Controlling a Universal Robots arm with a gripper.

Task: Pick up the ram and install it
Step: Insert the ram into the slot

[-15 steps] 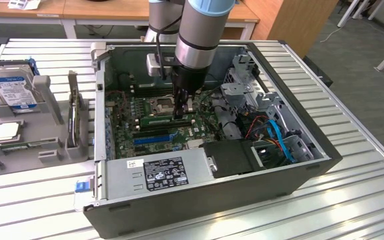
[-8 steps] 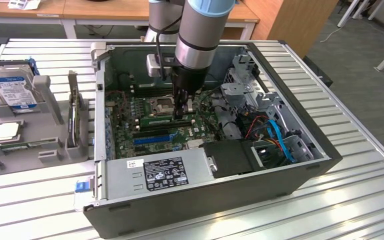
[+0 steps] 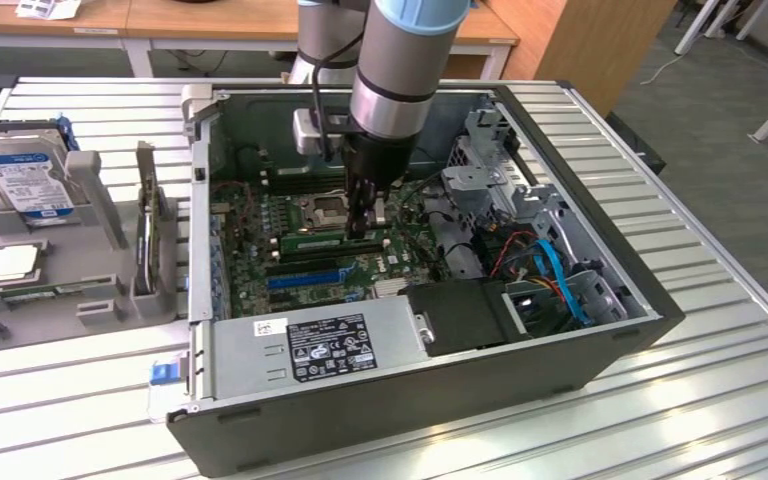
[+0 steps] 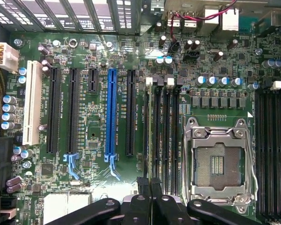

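gripper (image 3: 364,228) hangs straight down into the open pc case (image 3: 624,300), tips just above the motherboard (image 3: 244,235). in the wrist view the two fingertips (image 4: 141,183) sit almost together with only a thin gap between them. judged: pinched on something thin, most likely the top edge of the ram.

ram (image 3: 333,241): narrow green stick standing on edge in the slot bank just beside the cpu socket (image 3: 324,208), directly under the tips. no sideways offset between them is visible in the exterior view.

long axis: runs along the slot, roughly from the exterior view's left to its right, parallel to the near side of the socket. the tips meet the stick toward its end on the exterior view's right, not at mid-length.

wrist view: memory slots (image 4: 161,136) run straight away from the gripper (image 4: 150,185), beside the empty socket (image 4: 220,161), so the finger line crosses the slot axis squarely.

cannot tell whether the stick is fully seated or whether the end clips are latched. judged: insertion step, with the ram in or at its slot.
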